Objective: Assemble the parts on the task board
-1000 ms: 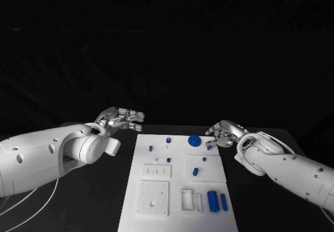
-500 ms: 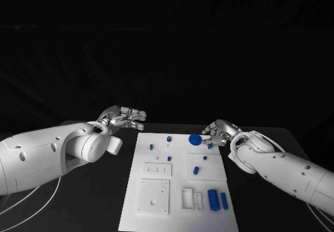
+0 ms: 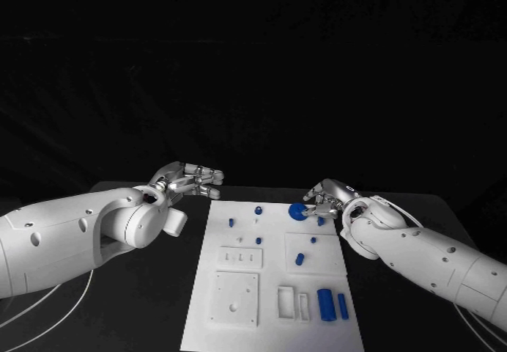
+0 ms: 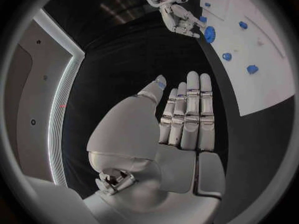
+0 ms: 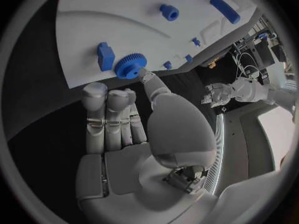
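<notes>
a black surface (image 3: 148, 293) under a dark backdrop carries the white task board (image 3: 269, 293), which runs lengthwise away from the robot. the right hand (image 3: 327, 200) sits at the board's far right corner, its thumb tip touching the rim of a blue gear (image 3: 297, 211) that lies there; the other fingers (image 5: 112, 112) lie straight and side by side, not wrapped around it, and i cannot tell whether the gear is actually pinched. a small blue block (image 5: 105, 56) sits just beside the gear. the left hand (image 3: 188, 180) hovers off the board's far left corner, holding nothing, fingers (image 4: 190, 109) straight and pressed together. small blue pegs (image 3: 258, 210) dot the board's far half. two blue cylinders (image 3: 332, 304) lie side by side near its right edge, close to the robot.
</notes>
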You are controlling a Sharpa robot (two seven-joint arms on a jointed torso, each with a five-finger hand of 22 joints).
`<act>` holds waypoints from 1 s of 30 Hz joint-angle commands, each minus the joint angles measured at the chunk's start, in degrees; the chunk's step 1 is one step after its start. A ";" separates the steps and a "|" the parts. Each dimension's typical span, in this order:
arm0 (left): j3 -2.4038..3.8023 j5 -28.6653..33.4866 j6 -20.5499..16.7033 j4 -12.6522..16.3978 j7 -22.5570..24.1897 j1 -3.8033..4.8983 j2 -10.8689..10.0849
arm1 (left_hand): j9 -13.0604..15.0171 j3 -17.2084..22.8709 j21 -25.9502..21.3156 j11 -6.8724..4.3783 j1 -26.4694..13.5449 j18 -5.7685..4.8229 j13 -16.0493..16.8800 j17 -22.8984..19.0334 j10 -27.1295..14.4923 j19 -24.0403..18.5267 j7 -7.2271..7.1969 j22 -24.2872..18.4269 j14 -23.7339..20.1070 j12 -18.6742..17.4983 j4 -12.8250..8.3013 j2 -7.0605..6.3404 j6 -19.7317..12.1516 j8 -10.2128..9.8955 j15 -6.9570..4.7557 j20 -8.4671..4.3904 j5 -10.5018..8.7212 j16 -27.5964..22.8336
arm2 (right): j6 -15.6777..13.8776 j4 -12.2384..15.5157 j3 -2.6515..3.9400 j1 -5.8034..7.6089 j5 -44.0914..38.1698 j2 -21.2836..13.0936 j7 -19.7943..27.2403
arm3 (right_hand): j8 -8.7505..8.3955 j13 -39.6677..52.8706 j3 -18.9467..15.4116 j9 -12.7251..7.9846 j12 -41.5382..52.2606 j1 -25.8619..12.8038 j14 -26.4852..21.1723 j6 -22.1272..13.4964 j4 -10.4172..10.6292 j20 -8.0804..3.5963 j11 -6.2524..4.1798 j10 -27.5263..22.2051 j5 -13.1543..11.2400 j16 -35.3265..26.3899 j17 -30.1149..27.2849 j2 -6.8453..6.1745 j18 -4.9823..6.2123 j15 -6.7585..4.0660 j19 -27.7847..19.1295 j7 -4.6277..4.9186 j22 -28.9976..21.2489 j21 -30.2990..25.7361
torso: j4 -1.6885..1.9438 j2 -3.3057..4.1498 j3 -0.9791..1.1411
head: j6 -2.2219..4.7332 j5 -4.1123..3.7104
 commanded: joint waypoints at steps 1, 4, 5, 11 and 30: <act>0.04 -0.17 0.88 0.10 0.43 0.02 0.24 | 0.07 -0.13 0.29 0.09 -0.45 -0.25 0.08 -0.07 -0.33 -0.29 0.13 0.08 -0.39 -0.31 -0.31 -0.08 -0.29 -0.03 -0.03 0.09 0.14 0.26 | 0.69 -0.21 0.03 0.31 -1.52 0.42 -0.68 | -0.06 0.65 -0.08 0.01 0.81 0.22 0.03 -0.37 0.50 0.46 -0.10 0.58 -0.17 0.56 1.13 -0.33 0.47 0.42 2.31 0.06 5.30 1.06 | 0.11 0.10 -0.05 | -0.01 0.02; 0.04 -0.17 0.90 0.08 0.41 0.02 0.32 | 0.07 -0.13 0.29 0.09 -0.45 -0.25 0.08 -0.07 -0.33 -0.29 0.13 0.08 -0.39 -0.31 -0.31 -0.08 -0.29 -0.03 -0.03 0.09 0.14 0.26 | 1.68 -0.52 0.02 0.53 -2.07 0.78 -0.91 | -0.08 1.50 -0.35 0.00 1.66 0.35 0.06 -0.51 0.85 0.52 -0.04 0.63 -0.41 1.12 2.56 -0.41 0.45 0.50 2.10 0.09 5.43 2.42 | 0.09 0.10 -0.02 | -0.04 0.06; 0.04 -0.17 0.91 0.08 0.41 0.02 0.33 | 0.07 -0.13 0.29 0.09 -0.45 -0.25 0.08 -0.07 -0.33 -0.29 0.13 0.08 -0.39 -0.31 -0.31 -0.08 -0.29 -0.03 -0.03 0.09 0.14 0.26 | 1.94 -0.60 0.02 0.57 -2.16 0.86 -1.01 | -0.08 1.55 -0.40 0.00 1.72 0.33 0.14 -0.57 0.87 0.53 -0.02 0.69 -0.51 1.35 2.85 -0.46 0.43 0.50 2.11 0.10 5.48 2.67 | 0.05 0.11 0.01 | -0.06 0.10; 0.04 -0.18 0.94 0.06 0.36 0.02 0.39 | 0.07 -0.13 0.29 0.09 -0.45 -0.25 0.08 -0.07 -0.33 -0.29 0.13 0.08 -0.39 -0.31 -0.31 -0.08 -0.29 -0.03 -0.03 0.09 0.14 0.26 | 5.07 -1.44 0.01 0.78 -2.72 1.58 -1.92 | -0.05 2.18 -1.97 0.00 2.31 0.63 0.26 -1.56 1.84 0.71 0.14 0.95 -0.85 2.07 4.52 -0.54 0.63 0.64 2.03 0.26 5.68 4.22 | -0.05 0.11 0.10 | -0.14 0.45; 0.04 -0.20 0.98 -0.14 0.32 0.02 0.80 | 0.05 -0.12 0.39 0.13 -0.42 -0.25 0.08 -0.07 -0.43 -0.38 0.20 0.11 -0.43 -0.32 -0.40 -0.07 -0.36 -0.06 -0.01 0.10 0.14 0.26 | 8.80 -2.60 -0.17 0.92 -3.36 3.01 -2.11 | -0.06 4.54 -2.41 0.00 4.59 0.73 0.40 -0.83 2.41 0.76 0.11 1.91 -0.19 2.75 6.00 -0.29 0.53 0.66 1.93 0.14 5.93 5.86 | -0.01 0.21 0.10 | -0.38 0.49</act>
